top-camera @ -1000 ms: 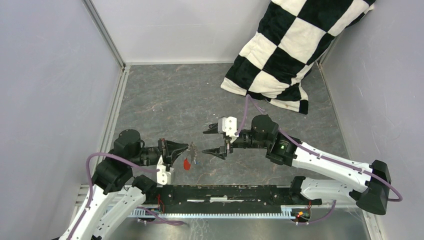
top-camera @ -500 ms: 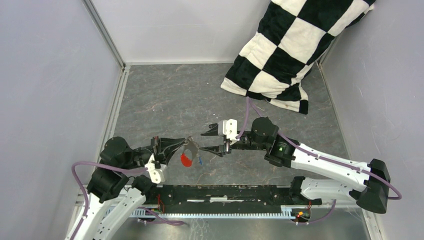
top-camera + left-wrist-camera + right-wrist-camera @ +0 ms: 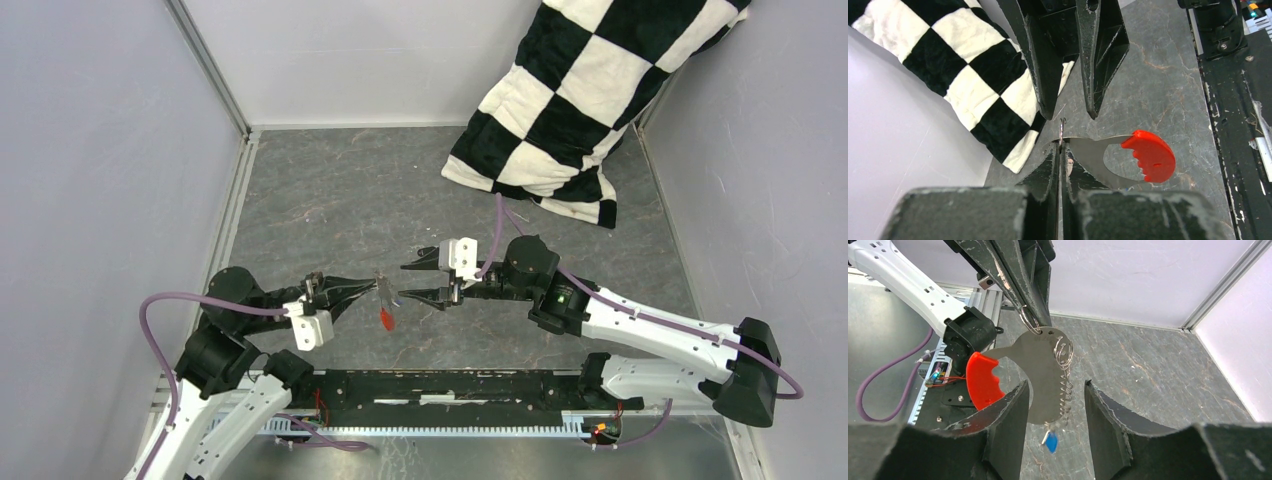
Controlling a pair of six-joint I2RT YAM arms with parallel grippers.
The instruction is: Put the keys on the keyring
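Our left pincer (image 3: 1060, 150) pinches the keyring (image 3: 1040, 357) aloft so its blue key (image 3: 1051, 442) dangles between our right pincer's (image 3: 1054, 390) spread jaws, seemingly for grasping.

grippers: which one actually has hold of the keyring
The left gripper: its fingers are pinched shut on the small loop at the top of the keyring. The right gripper has its fingers apart on either side of it, not clamping.

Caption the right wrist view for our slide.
Left gripper pinches the keyring; its blue key dangles before the open right gripper.
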